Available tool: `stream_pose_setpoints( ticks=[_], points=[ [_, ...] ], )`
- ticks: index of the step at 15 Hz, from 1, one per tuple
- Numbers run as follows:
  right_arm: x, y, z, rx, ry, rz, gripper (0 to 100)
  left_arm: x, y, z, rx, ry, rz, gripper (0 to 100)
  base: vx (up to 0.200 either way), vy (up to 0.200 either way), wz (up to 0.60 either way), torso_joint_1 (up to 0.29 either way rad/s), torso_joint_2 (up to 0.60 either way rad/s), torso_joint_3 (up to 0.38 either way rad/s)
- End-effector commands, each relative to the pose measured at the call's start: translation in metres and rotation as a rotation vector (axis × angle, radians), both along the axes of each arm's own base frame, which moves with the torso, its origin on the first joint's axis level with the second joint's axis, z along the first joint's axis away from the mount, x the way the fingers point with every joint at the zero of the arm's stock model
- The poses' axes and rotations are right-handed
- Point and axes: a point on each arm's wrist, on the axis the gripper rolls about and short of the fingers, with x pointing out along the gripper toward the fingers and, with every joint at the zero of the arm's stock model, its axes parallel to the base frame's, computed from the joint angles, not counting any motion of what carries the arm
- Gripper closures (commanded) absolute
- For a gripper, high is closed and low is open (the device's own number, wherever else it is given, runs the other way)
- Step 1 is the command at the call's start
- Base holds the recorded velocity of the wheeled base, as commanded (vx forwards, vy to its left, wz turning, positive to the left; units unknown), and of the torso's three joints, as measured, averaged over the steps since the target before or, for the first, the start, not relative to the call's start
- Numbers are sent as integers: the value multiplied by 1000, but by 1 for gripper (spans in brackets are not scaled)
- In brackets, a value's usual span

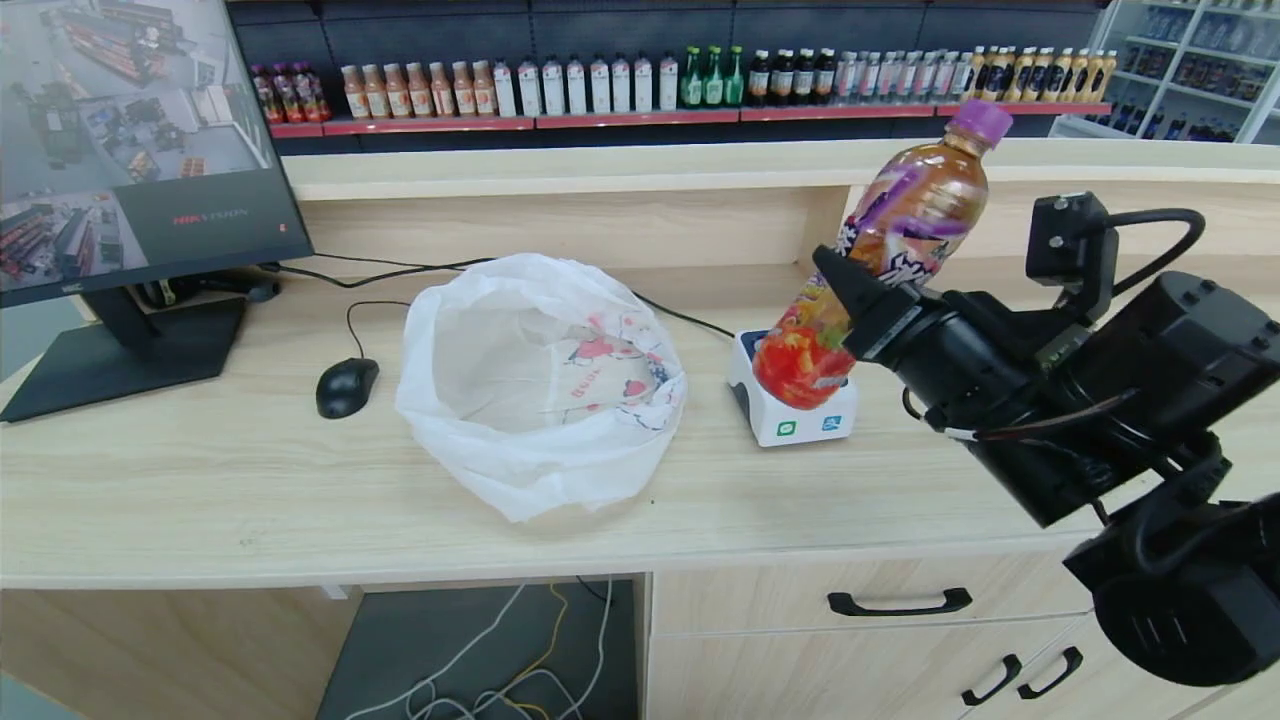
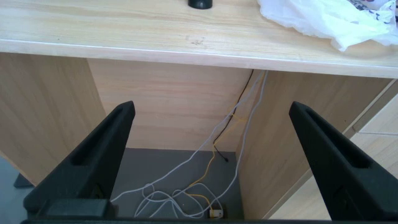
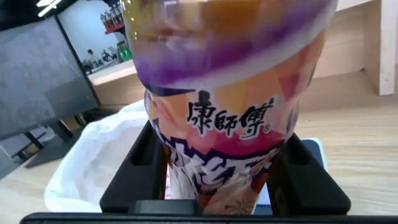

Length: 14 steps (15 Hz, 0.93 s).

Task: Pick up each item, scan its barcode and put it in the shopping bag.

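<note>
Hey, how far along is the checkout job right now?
Done: the bottle is picked up, clamped in the right pincer. In hand: it hangs tilted over the scanner. Left: dropping it into the shopping bag, which looks empty. The left pincer is open, in front of the counter edge.

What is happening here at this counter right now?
The robot's right gripper holds a drink bottle with a purple cap. The bottle is tilted, with its lower end over the small white scanner on the counter. The white shopping bag lies open beside the scanner, on the robot's left, and the bottle is not yet in it. The left gripper is open and holds nothing, low in front of the counter's edge.
</note>
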Motion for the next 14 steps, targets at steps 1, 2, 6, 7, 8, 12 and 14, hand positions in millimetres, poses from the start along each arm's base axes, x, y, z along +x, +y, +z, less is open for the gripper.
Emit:
stream_pose_setpoints(
  ticks=[1,2,6,7,8,12,14],
  points=[
    [19,12,3,68,5,19,100,0,0,0,0,0,1,0,0,0,0,0,0,0],
    [28,17,2,106,17,12,100,0,0,0,0,0,1,0,0,0,0,0,0,0],
    [48,34,3,339,129,-27,100,0,0,0,0,0,1,0,0,0,0,0,0,0],
    [49,35,2,385,170,-41,100,0,0,0,0,0,1,0,0,0,0,0,0,0],
    [51,36,4,423,183,-42,100,0,0,0,0,0,1,0,0,0,0,0,0,0],
    [54,32,3,503,238,-28,100,0,0,0,0,0,1,0,0,0,0,0,0,0],
    [58,26,1,554,264,-39,100,0,0,0,0,0,1,0,0,0,0,0,0,0]
  ],
)
